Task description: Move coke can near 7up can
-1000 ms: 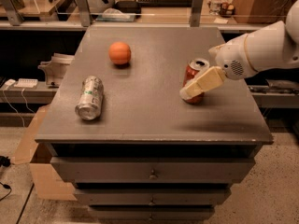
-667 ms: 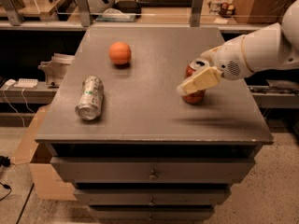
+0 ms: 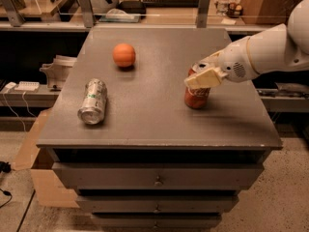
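Observation:
The red coke can point(image 3: 196, 96) stands upright on the grey table top point(image 3: 149, 115), right of centre. My gripper point(image 3: 202, 77) comes in from the right on a white arm and sits over the can's top, with a cream finger point(image 3: 204, 79) across the can's upper part. The silver-green 7up can point(image 3: 92, 101) lies on its side at the left of the table, well apart from the coke can.
An orange ball point(image 3: 124, 55) rests at the back left of the table. The table is a drawer cabinet with a front edge point(image 3: 159, 144). A cardboard box point(image 3: 34, 168) stands on the floor at the left. Shelves with clutter run behind.
The gripper has shifted slightly left and toward the back of the table. The 7up can and the ball have not moved.

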